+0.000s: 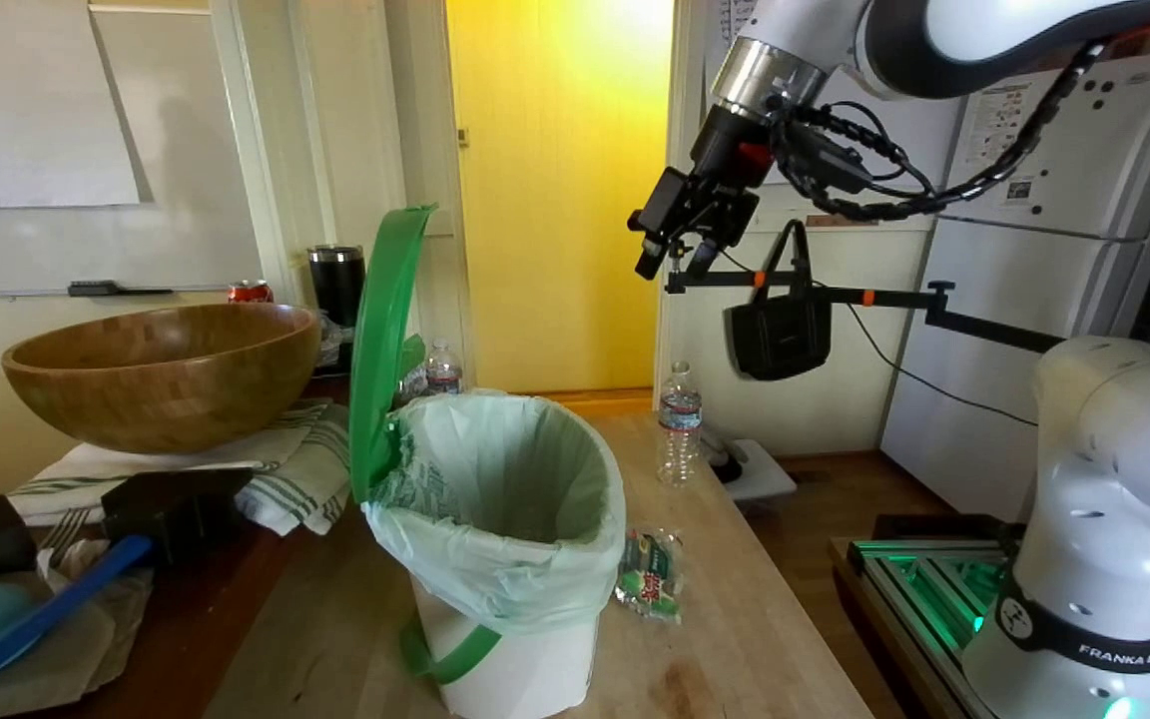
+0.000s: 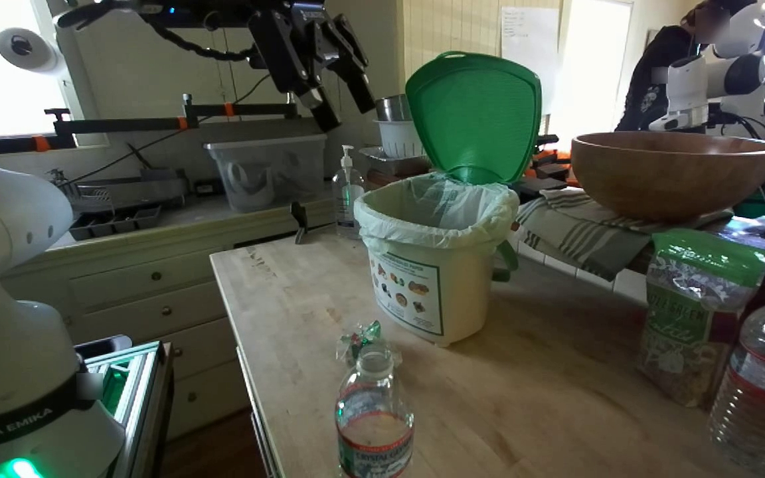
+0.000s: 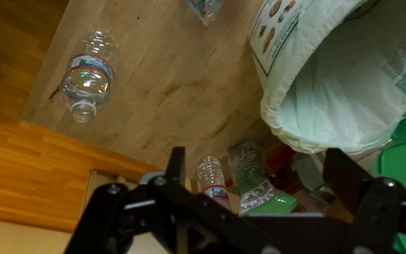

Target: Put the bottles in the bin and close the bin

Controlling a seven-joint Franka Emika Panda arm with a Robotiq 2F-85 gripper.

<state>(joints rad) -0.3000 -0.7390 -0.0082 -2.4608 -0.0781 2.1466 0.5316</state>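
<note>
Two clear bottles (image 2: 374,425) (image 2: 764,385) stand outside the bin (image 2: 432,292) — green lid (image 2: 475,113) raised.

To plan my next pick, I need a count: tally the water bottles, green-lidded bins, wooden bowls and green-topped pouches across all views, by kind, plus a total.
2 bottles, both standing outside the bin
1 bin
1 bowl
1 pouch
Total: 5

Bottles (image 3: 88,76): glossy transparent plastic, ribbed. Bin (image 2: 465,292): smooth matt plastic. Liner (image 1: 535,574): crinkled translucent plastic. Lid (image 2: 475,109): semi-matt plastic. Bowl (image 2: 668,178): smooth satin wood. Desk (image 2: 555,375): matt wood. Towel (image 2: 575,229): cloth.
</note>
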